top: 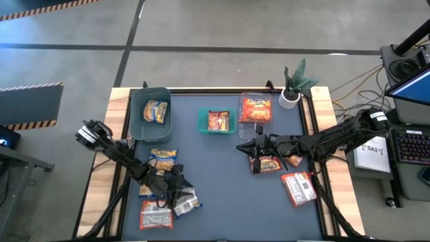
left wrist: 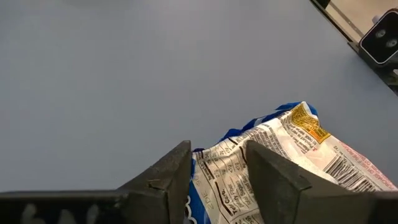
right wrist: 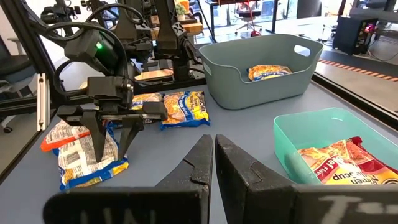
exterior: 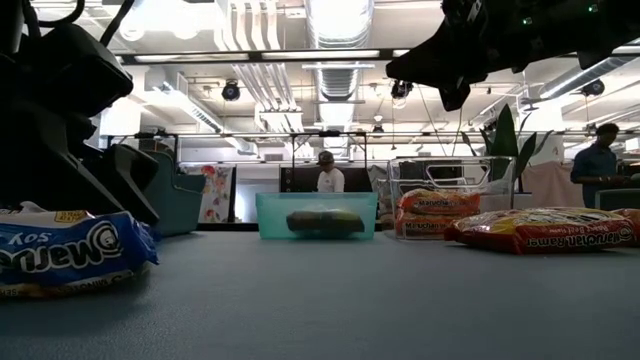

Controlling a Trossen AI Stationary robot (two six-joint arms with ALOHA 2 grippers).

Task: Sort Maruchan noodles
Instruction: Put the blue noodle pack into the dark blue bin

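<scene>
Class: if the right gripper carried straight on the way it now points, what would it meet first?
Probably the left gripper, poised over a blue-and-white noodle packet; only bare mat lies between it and the right gripper, though depth is uncertain.

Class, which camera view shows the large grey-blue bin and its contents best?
The right wrist view: the grey-blue bin shows whole, with a yellow noodle packet inside. The high view shows bin and packet from above, small. The low view shows only part of its side. The left wrist view misses it.
</scene>
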